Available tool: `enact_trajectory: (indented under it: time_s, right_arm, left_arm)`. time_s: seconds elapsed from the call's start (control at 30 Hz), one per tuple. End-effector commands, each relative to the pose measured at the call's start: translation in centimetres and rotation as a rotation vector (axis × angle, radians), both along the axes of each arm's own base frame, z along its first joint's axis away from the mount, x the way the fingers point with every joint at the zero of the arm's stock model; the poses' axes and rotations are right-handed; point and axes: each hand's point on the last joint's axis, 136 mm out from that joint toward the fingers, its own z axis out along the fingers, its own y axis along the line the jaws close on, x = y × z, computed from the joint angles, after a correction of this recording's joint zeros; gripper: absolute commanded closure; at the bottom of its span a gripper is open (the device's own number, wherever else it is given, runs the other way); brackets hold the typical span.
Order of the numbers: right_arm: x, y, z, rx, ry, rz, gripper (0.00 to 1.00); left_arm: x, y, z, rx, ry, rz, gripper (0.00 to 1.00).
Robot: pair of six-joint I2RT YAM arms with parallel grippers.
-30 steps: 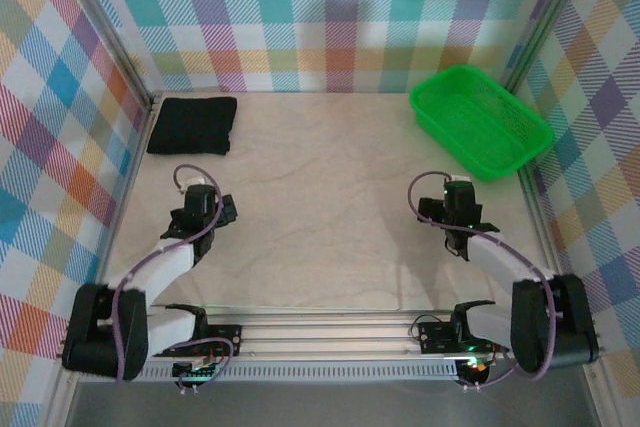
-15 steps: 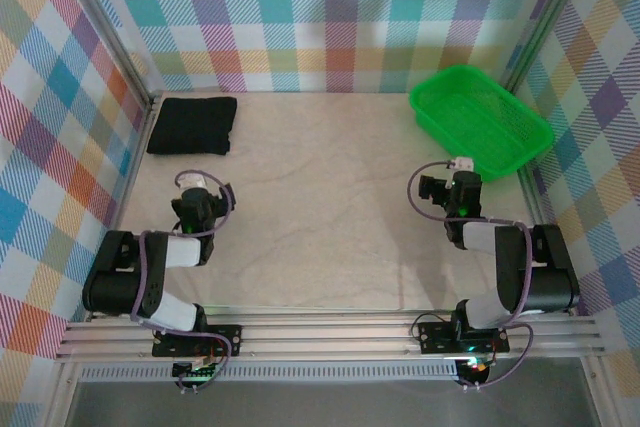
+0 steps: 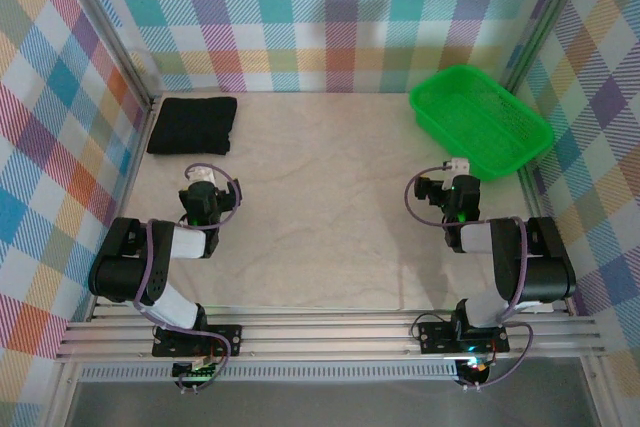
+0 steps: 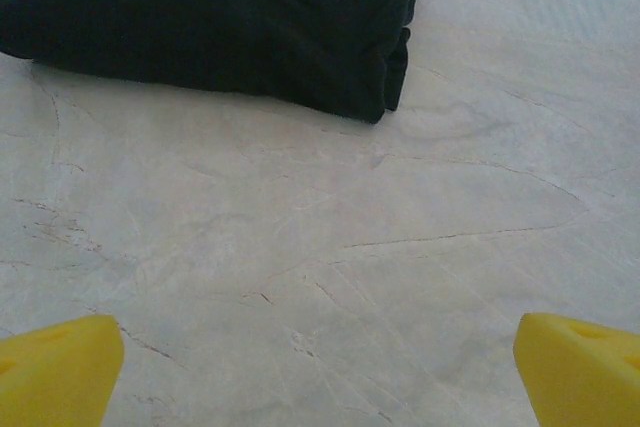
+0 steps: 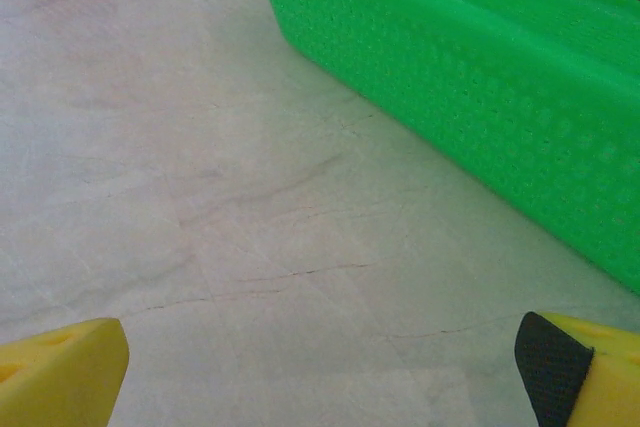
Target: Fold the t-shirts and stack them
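Note:
A black t-shirt (image 3: 192, 125) lies folded in the far left corner of the table. The left wrist view shows it (image 4: 220, 27) as a thick dark bundle ahead of the fingers. My left gripper (image 3: 205, 197) rests low over the table, well short of the shirt. It (image 4: 320, 372) is open, with bare tabletop between its yellow fingertips (image 4: 60, 367). My right gripper (image 3: 455, 192) is on the right side, just short of the green basket. It (image 5: 320, 372) is also open and holds nothing.
A green mesh basket (image 3: 480, 119) stands at the far right; its near wall (image 5: 480, 77) rises close ahead of the right fingers. Plaid walls enclose the table on three sides. The marbled tabletop (image 3: 320, 197) stretches between the two arms.
Both arms have moved forward over the last second. The grippers now sit a little farther up the table. The t-shirt and basket have not moved.

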Motion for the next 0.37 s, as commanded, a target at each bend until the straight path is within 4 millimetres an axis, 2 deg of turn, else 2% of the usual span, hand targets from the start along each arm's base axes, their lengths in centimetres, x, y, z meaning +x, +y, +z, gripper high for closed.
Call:
enact_trajectory:
  time_s: [0.0,0.33]
  right_arm:
    - [0.16,0.08,0.82,0.000,-0.040,0.018,0.00]
    - [0.22,0.12,0.81,0.003,-0.039,0.024,0.00]
  left_arm:
    - [0.39,-0.21,0.70,0.011,-0.023,-0.013,0.00]
    - [0.42,-0.25,0.73,0.011,-0.024,-0.014,0.00]
